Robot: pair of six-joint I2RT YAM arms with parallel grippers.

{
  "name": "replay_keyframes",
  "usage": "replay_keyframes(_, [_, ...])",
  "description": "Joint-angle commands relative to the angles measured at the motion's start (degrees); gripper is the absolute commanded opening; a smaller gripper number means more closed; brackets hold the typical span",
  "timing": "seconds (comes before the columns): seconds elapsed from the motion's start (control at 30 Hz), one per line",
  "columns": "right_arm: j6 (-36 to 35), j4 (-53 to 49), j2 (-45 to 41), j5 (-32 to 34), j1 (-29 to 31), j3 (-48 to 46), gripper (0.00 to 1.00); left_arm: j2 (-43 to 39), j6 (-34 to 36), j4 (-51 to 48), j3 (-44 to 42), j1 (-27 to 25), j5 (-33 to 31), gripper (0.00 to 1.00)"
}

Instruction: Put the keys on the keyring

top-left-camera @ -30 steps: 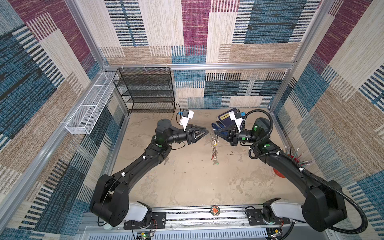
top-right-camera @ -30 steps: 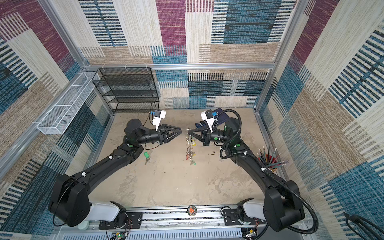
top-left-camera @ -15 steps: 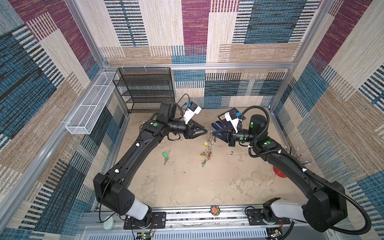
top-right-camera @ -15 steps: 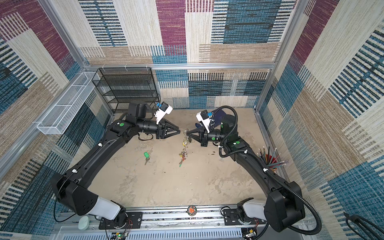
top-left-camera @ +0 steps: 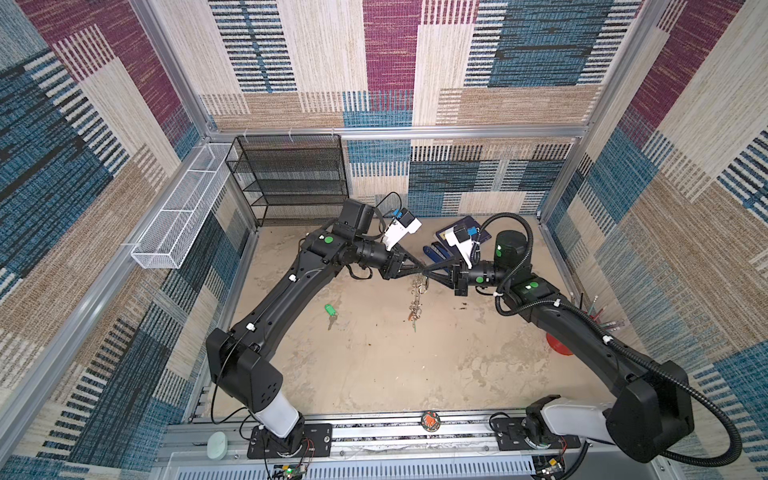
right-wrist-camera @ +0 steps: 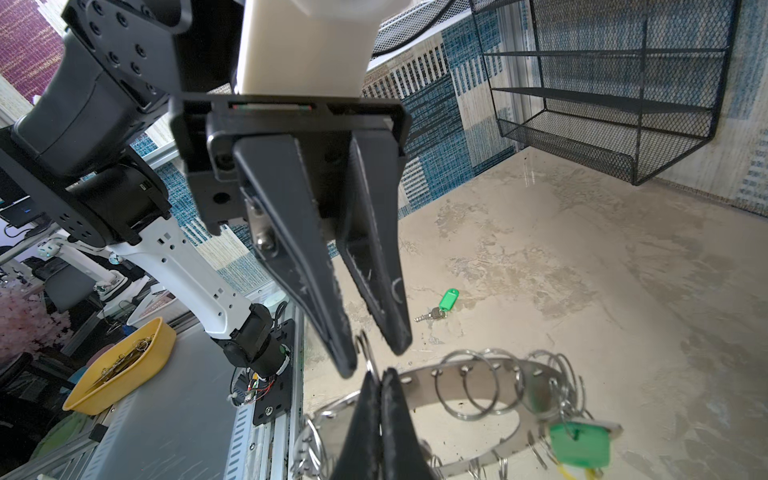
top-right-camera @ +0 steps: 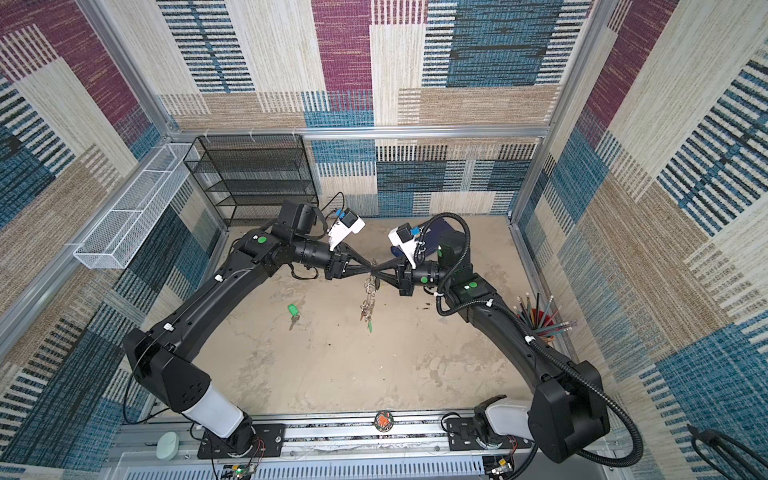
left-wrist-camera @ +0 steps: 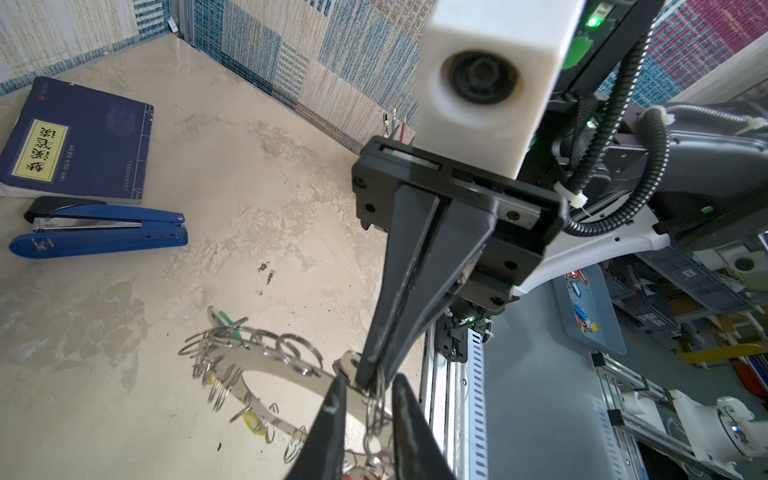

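The two arms meet tip to tip in mid-air above the table (top-left-camera: 374,374), each reaching in from its own side.

The right gripper (left-wrist-camera: 370,382) is pressed flat together on the rim of the keyring (right-wrist-camera: 478,376). It carries the keyring clear of the table. In both top views the keyring (top-left-camera: 415,301) hangs edge-on, straight down from the meeting tips, with its rings and tags trailing below.

The left gripper (right-wrist-camera: 375,359) faces the right one nose to nose. Its jaws are narrow but parted, with a clear gap between them. It grips nothing that I can make out.

The loose key (top-left-camera: 330,313) with the green tag lies flat on the table. It is well below the left gripper and back toward that arm's own side, apart from the keyring. It is nearer the left gripper than the right. Its long axis runs from the tag at the far end to the blade at the near end, pointing toward the arm bases. The black-tagged key I cannot pick out.

One split ring (right-wrist-camera: 365,349) stands up from the rim just past the right tips, inside the left jaws' gap. It looks edge-on to them, its long axis along the fingers. Whether either finger touches it I cannot tell. The coming move likely turns on that alignment: the jaws would close straight onto the ring.
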Motion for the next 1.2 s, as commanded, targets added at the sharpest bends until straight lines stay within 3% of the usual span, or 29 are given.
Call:
replay_keyframes(0.0, [-0.41, 2.13, 0.13, -0.47, 0.11, -0.01, 0.0, -0.06, 0.74, -0.6, 0.53, -0.28, -0.26, 0.18])
replay_keyframes(0.2, [-0.3, 2.37, -0.25, -0.51, 0.2, -0.15, 0.0, -0.14, 0.59, -0.28, 0.36, -0.41, -0.34, 0.0])
replay_keyframes(0.37, [0.74, 3.25, -0.58, -0.84, 0.2, -0.43, 0.0, -3.17, -1.31, 4.85, -3.52, -0.4, -4.33, 0.0])
replay_keyframes(0.4, [1.24, 3.53, -0.7, -1.08, 0.2, -0.53, 0.05, -4.06, -2.17, 6.73, -4.71, -0.41, -5.04, 0.0])
replay_keyframes(0.47, [1.71, 3.31, -1.29, -0.76, 0.19, -0.66, 0.24, -5.82, -3.68, 10.12, -6.64, -0.41, -5.89, 0.0])
replay_keyframes(0.57, [2.17, 3.65, -3.12, -0.25, -0.07, -1.23, 0.32, -8.21, -5.38, 15.02, -9.58, -0.46, -5.6, 0.0])
replay_keyframes(0.93, [6.28, 8.8, -2.73, -3.82, -1.15, -2.18, 0.35, -15.67, -11.86, 33.54, -21.76, -0.41, -0.99, 0.0])
replay_keyframes(1.17, [7.81, 11.11, -1.11, -5.27, -0.91, -1.65, 0.31, -17.73, -19.93, 48.84, -29.04, -0.43, 0.23, 0.0])
